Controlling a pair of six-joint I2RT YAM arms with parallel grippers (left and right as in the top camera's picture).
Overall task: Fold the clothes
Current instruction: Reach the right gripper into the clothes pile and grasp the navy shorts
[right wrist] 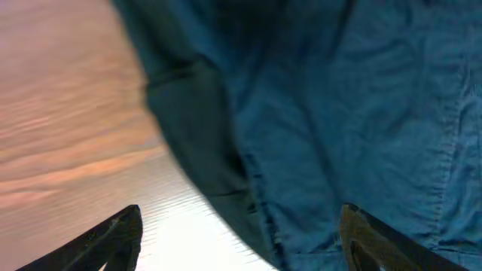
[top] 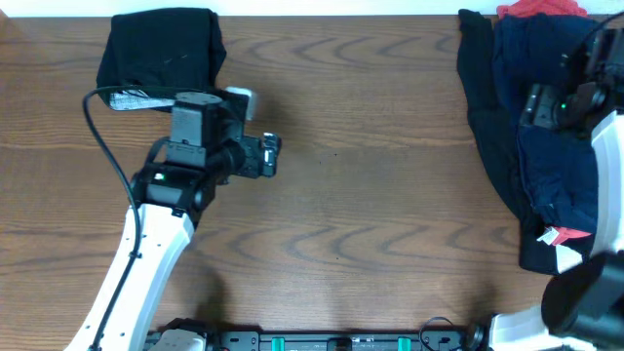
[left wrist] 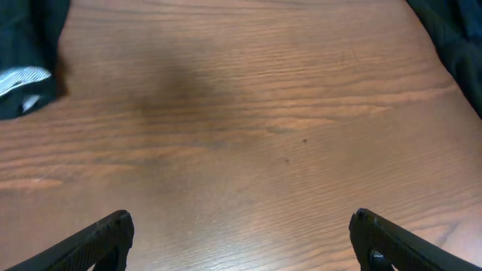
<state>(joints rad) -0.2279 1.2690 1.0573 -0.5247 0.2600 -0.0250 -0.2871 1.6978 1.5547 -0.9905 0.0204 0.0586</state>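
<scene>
A heap of clothes [top: 546, 156] lies at the table's right: navy blue fabric over black, with a red garment [top: 541, 10] at the far edge. A folded black garment [top: 161, 49] lies at the far left. My left gripper [top: 271, 156] is open and empty over bare wood, right of the folded garment; its fingers [left wrist: 241, 233] show spread wide in the left wrist view. My right gripper [top: 541, 105] hovers over the heap. In the right wrist view its fingers [right wrist: 241, 233] are open above the navy blue fabric [right wrist: 361, 113] and hold nothing.
The wooden table [top: 370, 195] stretches between the folded garment and the heap. A white label [top: 132, 97] shows at the folded garment's near edge. A red and white tag [top: 564, 237] lies at the heap's near end.
</scene>
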